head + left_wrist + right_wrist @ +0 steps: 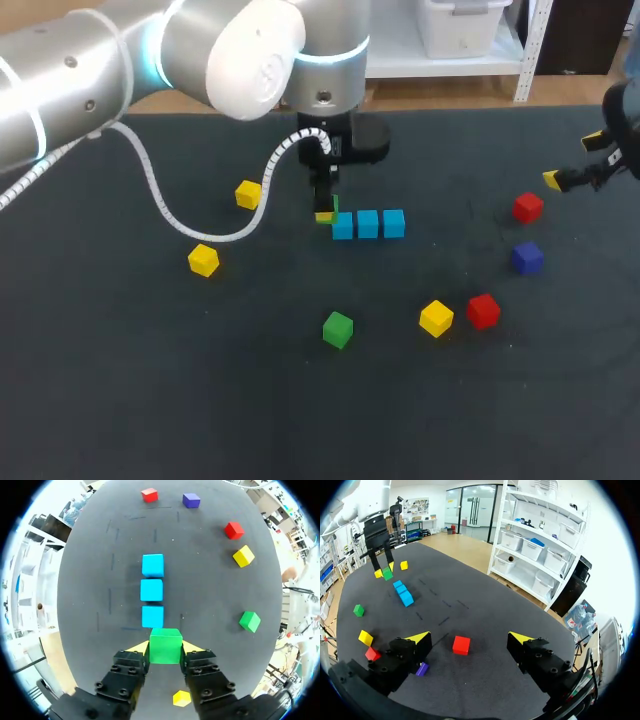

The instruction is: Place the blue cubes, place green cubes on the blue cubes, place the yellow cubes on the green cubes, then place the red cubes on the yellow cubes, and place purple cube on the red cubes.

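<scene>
Only the bottom layer looks done: three blue cubes (368, 224) sit slightly apart in a row at mid-table, with nothing stacked on them yet. In the head view, two yellow cubes (203, 260) lie well apart at nine o'clock of the row. The left gripper (330, 210) hangs at the row's nine-o'clock end, clamped on a green cube (336, 205) that is not yet set down. A loose green cube (338, 329) lies at six o'clock of the row, with a third yellow cube (436, 318) and one red cube (483, 310) at five. The purple cube (527, 257) and the other red cube (527, 207) are at three. The right gripper (572, 160) sits beyond them at the table's three-o'clock edge. Both greens, the yellows, the reds and the purple appear left to place. The head view shows the grasp only in part, while the left wrist view shows both fingers pressing the green cube's sides, just short of the nearest blue. The right wrist view shows the right gripper's fingers wide apart and holding nothing, with a red cube on the table below between them.
</scene>
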`<state>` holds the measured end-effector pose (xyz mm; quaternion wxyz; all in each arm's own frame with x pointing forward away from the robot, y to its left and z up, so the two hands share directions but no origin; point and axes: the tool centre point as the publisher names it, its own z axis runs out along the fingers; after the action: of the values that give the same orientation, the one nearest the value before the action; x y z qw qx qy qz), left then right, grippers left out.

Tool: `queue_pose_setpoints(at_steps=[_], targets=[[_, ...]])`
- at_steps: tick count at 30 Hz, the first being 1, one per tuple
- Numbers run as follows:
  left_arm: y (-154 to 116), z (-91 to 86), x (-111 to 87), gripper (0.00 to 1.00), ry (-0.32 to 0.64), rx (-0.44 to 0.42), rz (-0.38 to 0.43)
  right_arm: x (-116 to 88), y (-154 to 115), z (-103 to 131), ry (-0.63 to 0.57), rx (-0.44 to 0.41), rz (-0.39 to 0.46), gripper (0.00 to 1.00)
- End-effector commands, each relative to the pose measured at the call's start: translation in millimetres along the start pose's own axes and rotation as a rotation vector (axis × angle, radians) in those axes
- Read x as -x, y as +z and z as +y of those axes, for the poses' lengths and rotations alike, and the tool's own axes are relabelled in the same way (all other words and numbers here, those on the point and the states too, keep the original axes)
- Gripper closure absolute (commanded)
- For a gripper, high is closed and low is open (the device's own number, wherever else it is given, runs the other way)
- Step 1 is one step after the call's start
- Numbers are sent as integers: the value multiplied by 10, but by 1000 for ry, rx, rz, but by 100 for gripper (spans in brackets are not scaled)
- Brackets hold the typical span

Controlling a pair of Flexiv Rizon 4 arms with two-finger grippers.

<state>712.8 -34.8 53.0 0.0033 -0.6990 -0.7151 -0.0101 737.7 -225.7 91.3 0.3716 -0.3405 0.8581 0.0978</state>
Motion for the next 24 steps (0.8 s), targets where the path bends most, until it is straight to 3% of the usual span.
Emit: queue_pose_setpoints(at_steps=[1, 24], targets=[[6, 120, 100, 100, -3, -26, 11, 3, 6, 4, 0, -3, 1, 0], [86, 258, 274, 100, -51, -50, -20, 3, 6, 4, 0, -3, 1, 0]])
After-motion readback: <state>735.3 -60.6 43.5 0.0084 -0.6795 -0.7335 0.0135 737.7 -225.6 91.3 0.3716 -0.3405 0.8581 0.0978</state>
